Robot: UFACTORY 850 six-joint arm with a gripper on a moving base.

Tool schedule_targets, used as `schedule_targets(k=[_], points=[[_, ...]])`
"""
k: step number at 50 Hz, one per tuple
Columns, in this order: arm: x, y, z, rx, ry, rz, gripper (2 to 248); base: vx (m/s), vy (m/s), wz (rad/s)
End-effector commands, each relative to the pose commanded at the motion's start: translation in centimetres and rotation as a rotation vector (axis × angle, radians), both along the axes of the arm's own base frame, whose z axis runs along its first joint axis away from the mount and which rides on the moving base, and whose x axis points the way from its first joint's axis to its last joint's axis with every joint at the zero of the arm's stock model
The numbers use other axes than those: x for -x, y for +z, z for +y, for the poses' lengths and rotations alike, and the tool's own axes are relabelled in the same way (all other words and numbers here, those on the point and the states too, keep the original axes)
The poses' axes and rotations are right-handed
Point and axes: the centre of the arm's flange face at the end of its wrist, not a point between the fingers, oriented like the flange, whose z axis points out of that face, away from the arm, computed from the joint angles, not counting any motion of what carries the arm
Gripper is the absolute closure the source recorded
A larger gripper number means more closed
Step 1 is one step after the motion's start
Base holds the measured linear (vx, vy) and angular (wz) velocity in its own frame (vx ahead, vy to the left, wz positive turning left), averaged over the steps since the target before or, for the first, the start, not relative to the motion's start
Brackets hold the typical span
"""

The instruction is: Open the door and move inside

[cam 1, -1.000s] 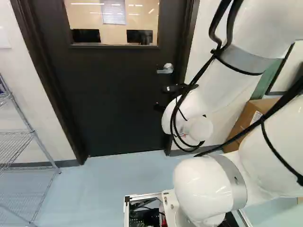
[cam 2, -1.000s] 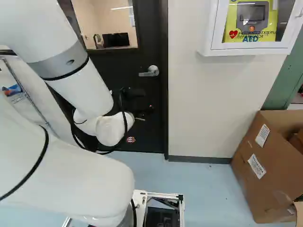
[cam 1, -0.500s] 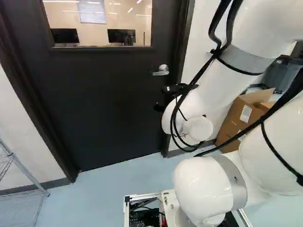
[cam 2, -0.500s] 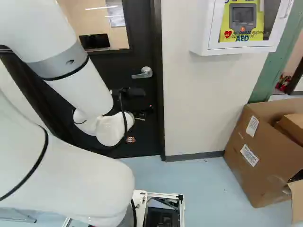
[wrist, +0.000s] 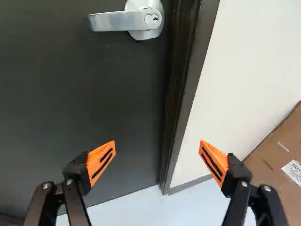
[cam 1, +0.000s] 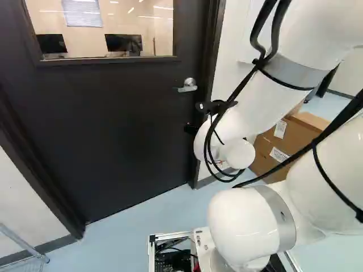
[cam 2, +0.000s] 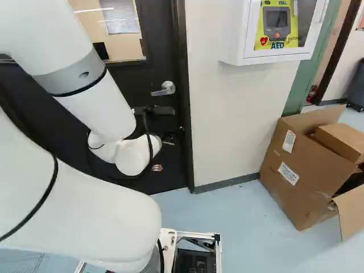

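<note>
Door [cam 1: 113, 130] is seen closed in its dark frame [cam 2: 182, 68], ahead of the base. Beside it, the pale wall [cam 2: 239, 114] is met by a cardboard box [cam 2: 310, 196] on the floor, at the right of the right base view. Above the box, a white cabinet [cam 2: 227, 34] is mounted, and print is borne by its yellow panel. By the gripper [cam 1: 193, 118], the two orange-padded fingers are held wide apart. The door's lever [wrist: 113, 21] is placed ahead of them, untouched. Print is also carried by the box's white labels [cam 2: 289, 173].
</note>
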Motion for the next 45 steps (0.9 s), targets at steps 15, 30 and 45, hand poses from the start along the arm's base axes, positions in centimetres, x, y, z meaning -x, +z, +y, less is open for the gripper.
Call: schedule_targets(k=[15, 30, 45], points=[[0.00, 0.00, 0.00, 0.000, 0.000, 0.000, 3, -0.004, 0.137, -0.044], [0.00, 0.00, 0.00, 0.000, 0.000, 0.000, 3, -0.003, 0.103, -0.016], [0.00, 0.00, 0.00, 0.000, 0.000, 0.000, 3, 0.000, 0.000, 0.000]])
